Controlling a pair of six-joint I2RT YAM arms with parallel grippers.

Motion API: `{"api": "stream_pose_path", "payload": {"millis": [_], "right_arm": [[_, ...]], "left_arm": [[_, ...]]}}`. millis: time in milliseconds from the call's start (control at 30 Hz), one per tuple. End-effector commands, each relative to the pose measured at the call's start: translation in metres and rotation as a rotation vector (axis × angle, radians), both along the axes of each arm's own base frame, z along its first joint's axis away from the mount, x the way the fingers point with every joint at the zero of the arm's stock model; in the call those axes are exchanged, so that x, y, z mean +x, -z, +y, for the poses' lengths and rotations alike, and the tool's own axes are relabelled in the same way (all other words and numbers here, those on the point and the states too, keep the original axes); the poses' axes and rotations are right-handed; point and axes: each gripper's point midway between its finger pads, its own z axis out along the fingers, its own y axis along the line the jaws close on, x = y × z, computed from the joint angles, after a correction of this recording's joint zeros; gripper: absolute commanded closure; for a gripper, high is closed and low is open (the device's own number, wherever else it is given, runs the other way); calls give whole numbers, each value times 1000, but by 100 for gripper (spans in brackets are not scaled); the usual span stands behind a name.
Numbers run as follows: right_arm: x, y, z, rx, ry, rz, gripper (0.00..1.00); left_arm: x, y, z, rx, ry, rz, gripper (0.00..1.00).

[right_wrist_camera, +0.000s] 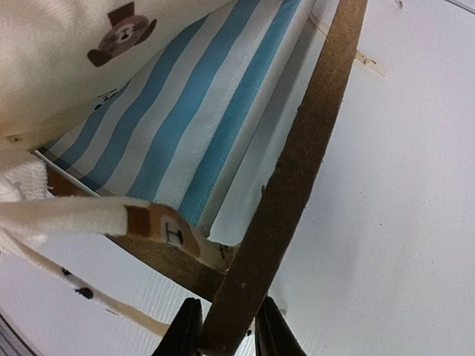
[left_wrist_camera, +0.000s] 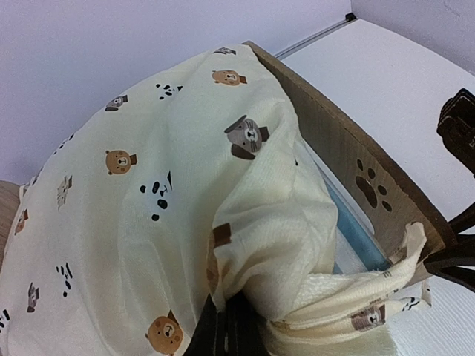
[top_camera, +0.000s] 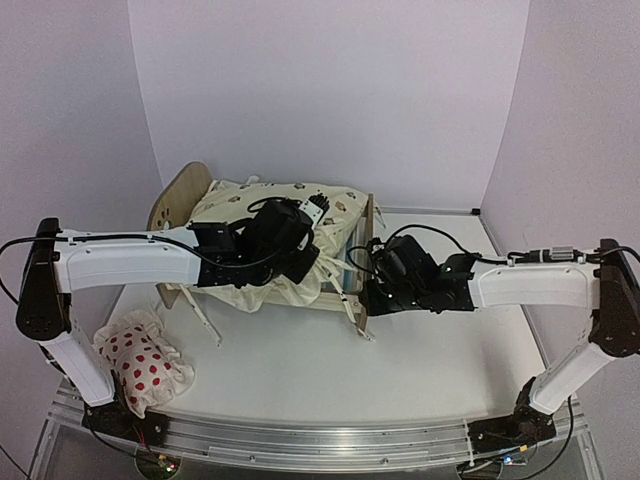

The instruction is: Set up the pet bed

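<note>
Left pincer (left_wrist_camera: 226, 328) is clamped together on a fold of the cream cushion (left_wrist_camera: 133, 148). Right pincer (right_wrist_camera: 230, 332) grips an end board of the pet bed (right_wrist_camera: 297, 163) between its 2 fingers (1 each side). The bed stands mid-table (top_camera: 300, 370), the cushion draped over it.

Pet bed (top_camera: 178, 200): small light-wood frame, upright at far-middle of table (top_camera: 300, 370), long axis running left-right; rounded end board on left, paw-print end board (left_wrist_camera: 349, 159) on right; blue-and-white striped base (right_wrist_camera: 185, 96) slung betw. them, mostly hidden under cream cushion (left_wrist_camera: 148, 185); stripes show only nr the right end.
</note>
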Motion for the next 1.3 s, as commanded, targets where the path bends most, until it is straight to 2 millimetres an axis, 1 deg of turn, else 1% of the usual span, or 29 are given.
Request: {"api": "stream_pose_path", "payload": {"millis": [0, 33, 167, 233, 367, 533, 567, 633, 667, 733, 800, 867, 900, 933, 1000, 1033, 1067, 1133, 1267], "right_arm": [[4, -11, 3, -10, -20, -56, 97], [4, -14, 3, -13, -17, -67, 100], [3, -25, 4, -28, -14, -114, 100], [3, -31, 6, -39, -13, -138, 100], [4, -39, 7, -49, -6, -165, 100], [5, -47, 8, -57, 7, -191, 100], [5, -50, 8, -57, 10, -199, 100], [5, -55, 9, -57, 8, -211, 100], [5, -58, 10, -55, 7, -217, 100], [5, -62, 12, -55, 3, -226, 100], [5, -67, 13, -56, 2, -236, 100], [5, -69, 14, -60, 2, -241, 100], [5, -71, 15, -61, 3, -244, 100], [5, -72, 15, -62, 4, -247, 100], [6, -74, 16, -64, 7, -253, 100], [6, -76, 16, -62, 9, -257, 100], [6, -77, 16, -62, 11, -261, 100], [6, -81, 16, -59, 15, -268, 100], [6, -89, 17, -56, 18, -282, 100]], "left_arm": [[3, -12, 9, -22, -22, -11, 100], [2, -12, 8, -27, -20, -8, 100], [-1, -9, 3, -50, -4, 29, 91], [-4, -7, 0, -66, 5, 54, 84], [-11, -4, -1, -94, 18, 106, 67], [-20, -4, 9, -123, 5, 154, 51], [-23, -6, 12, -131, 3, 161, 48], [-29, -11, 18, -156, 5, 179, 37], [-33, -13, 20, -170, 11, 190, 35], [-43, -17, 24, -205, 33, 219, 33], [-55, -14, 27, -235, 62, 264, 32], [-67, -18, 33, -277, 94, 289, 31], [-74, -15, 36, -289, 111, 306, 31], [-79, -18, 39, -312, 129, 309, 32], [-93, -13, 42, -343, 182, 340, 33], [-99, -7, 44, -352, 202, 351, 34], [-103, -6, 45, -373, 223, 351, 35], [-111, 8, 48, -381, 252, 366, 37], [-123, 33, 44, -426, 321, 382, 43]]}}
